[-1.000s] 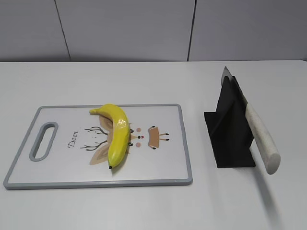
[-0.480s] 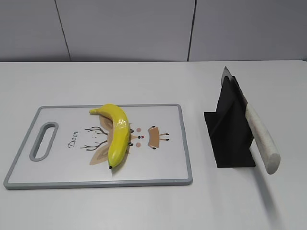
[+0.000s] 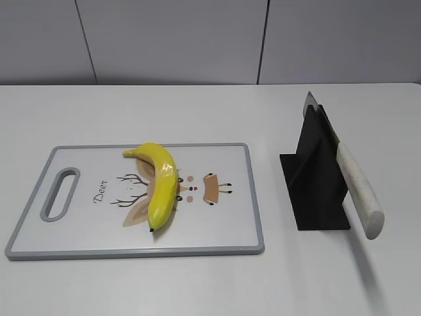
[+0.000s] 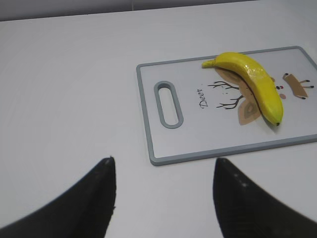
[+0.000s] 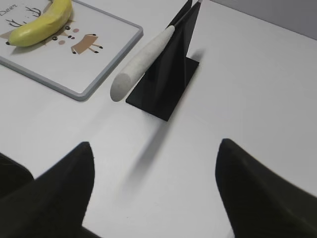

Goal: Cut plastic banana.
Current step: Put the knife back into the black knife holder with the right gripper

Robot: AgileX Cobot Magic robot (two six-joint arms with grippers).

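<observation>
The plastic banana (image 3: 161, 184) lies on the white cutting board (image 3: 223, 227), over its deer drawing, dark tip toward the front. It also shows in the left wrist view (image 4: 255, 84) and the right wrist view (image 5: 42, 25). A knife with a pale handle (image 3: 358, 191) rests slanted in a black stand (image 3: 316, 178), handle toward the front right. My left gripper (image 4: 163, 161) is open and empty above bare table, left of the board. My right gripper (image 5: 156, 146) is open and empty, in front of the stand (image 5: 168, 79) and knife handle (image 5: 141, 62). Neither gripper shows in the exterior view.
The board (image 4: 208, 148) has a grey rim and a handle slot (image 4: 168, 104) at its left end. The white table (image 3: 197, 112) runs back to a grey panelled wall (image 3: 177, 39).
</observation>
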